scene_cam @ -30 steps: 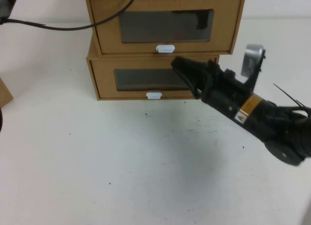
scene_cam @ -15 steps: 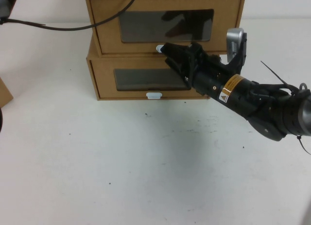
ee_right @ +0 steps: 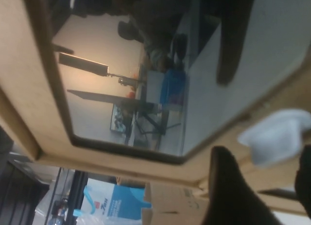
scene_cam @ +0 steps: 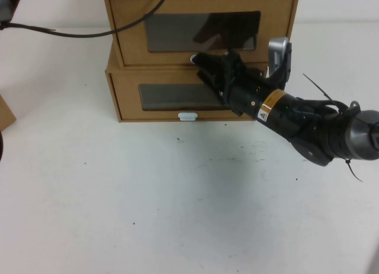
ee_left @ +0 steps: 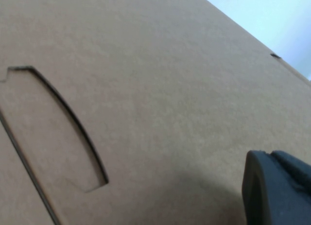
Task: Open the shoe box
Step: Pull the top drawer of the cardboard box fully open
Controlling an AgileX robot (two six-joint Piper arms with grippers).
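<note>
Two brown cardboard shoe boxes with dark windows are stacked at the back of the white table. The upper box (scene_cam: pixel 127 31) has a white pull tab (scene_cam: pixel 194 59) (ee_right: pixel 274 135) on its front. The lower box (scene_cam: pixel 125 99) has its own white tab (scene_cam: pixel 187 116). My right gripper (scene_cam: pixel 202 62) (ee_right: pixel 265 159) is open at the upper box's front, one finger on each side of the upper tab, not closed on it. My left gripper (ee_left: pixel 279 191) shows only as a dark edge close against a plain cardboard face (ee_left: pixel 146 89) with a cut flap outline.
A black cable (scene_cam: pixel 71 31) runs from the top left over the upper box. A brown box corner (scene_cam: pixel 5 115) pokes in at the left edge. The white table (scene_cam: pixel 148 197) spreads out in front of the boxes.
My right gripper has risen from in front of the lower box to the upper box's white tab, moving left and toward the boxes, and its jaws have opened.
</note>
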